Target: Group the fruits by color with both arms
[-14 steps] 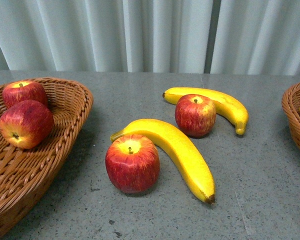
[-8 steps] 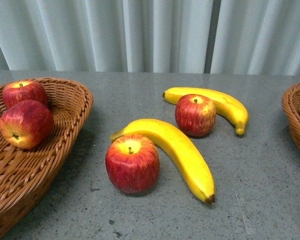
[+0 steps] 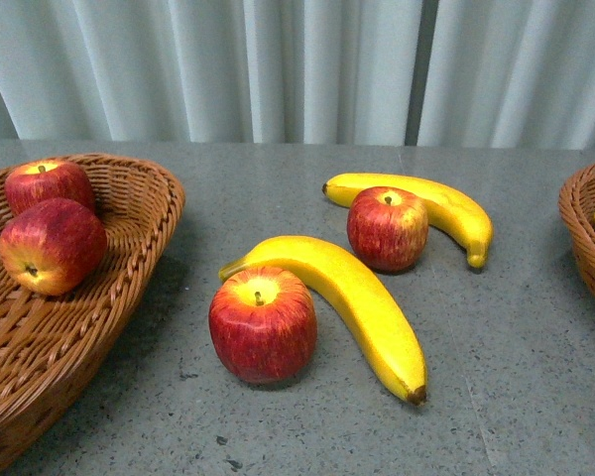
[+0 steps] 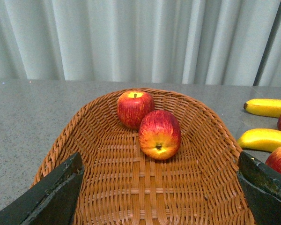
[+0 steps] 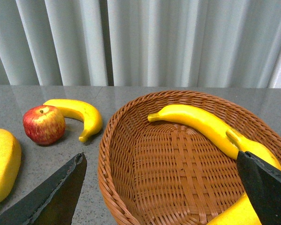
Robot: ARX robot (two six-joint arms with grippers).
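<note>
Far right, the basket (image 3: 585,238) is cut off; left end effector (image 4: 160,161) and right end effector (image 5: 161,159) gape wide.

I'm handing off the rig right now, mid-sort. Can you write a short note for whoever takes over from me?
Left gripper: open, empty, facing the left basket.
Right gripper: open, empty, facing the right basket.
Done: two apples lie in the left basket, and at least two bananas lie in the right basket.
Left: on the table, the near apple sits by the near banana, and the far apple sits in front of the far banana. Apples go left, bananas right.
</note>
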